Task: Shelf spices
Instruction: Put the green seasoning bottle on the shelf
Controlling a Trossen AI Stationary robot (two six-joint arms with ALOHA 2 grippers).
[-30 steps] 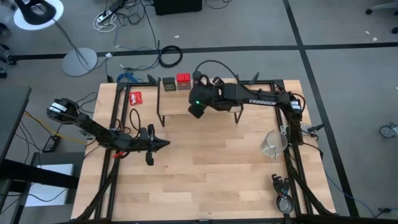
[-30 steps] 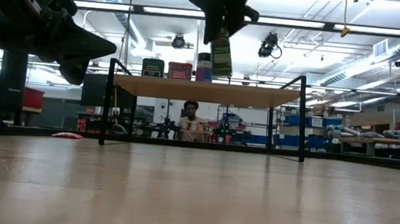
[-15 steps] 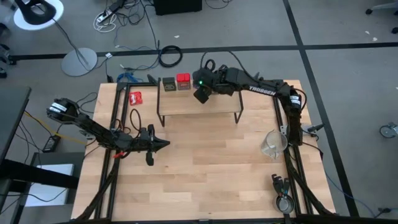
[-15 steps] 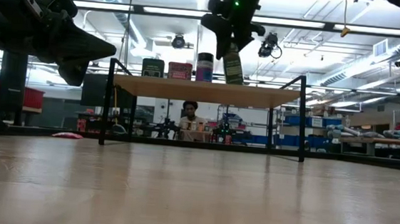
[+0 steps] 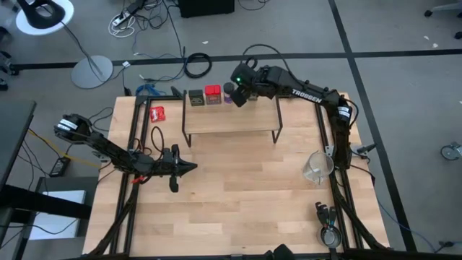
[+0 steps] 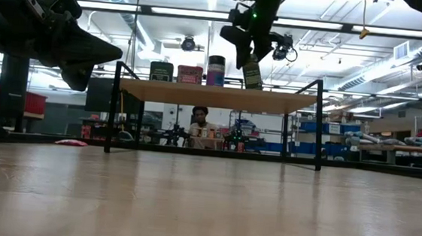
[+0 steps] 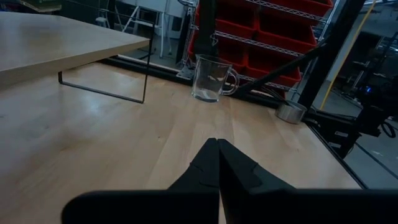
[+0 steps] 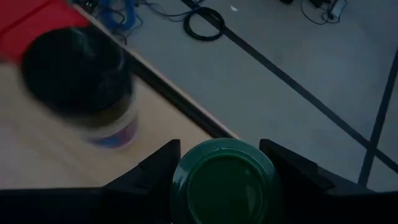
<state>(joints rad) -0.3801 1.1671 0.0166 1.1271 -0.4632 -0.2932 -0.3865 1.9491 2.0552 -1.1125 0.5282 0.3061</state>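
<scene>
The green jar (image 8: 224, 180) hung tilted over the shelf (image 5: 231, 119)'s back edge, clamped in the right gripper (image 5: 242, 92), just beside the black-capped jar (image 5: 228, 89). The red tin (image 5: 212, 94) and olive tin (image 5: 195, 97) stood further along. The left gripper (image 5: 189, 167), clenched empty, waited over the table (image 5: 238, 195); a glass mug (image 5: 317, 168) stood well apart.

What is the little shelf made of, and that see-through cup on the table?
The shelf looks like a light wood plank with a matte, grainy top, standing on thin black legs that seem to be metal. The cup is clear with a handle, and things show through it; it could be glass or clear plastic, I can't tell which.
</scene>
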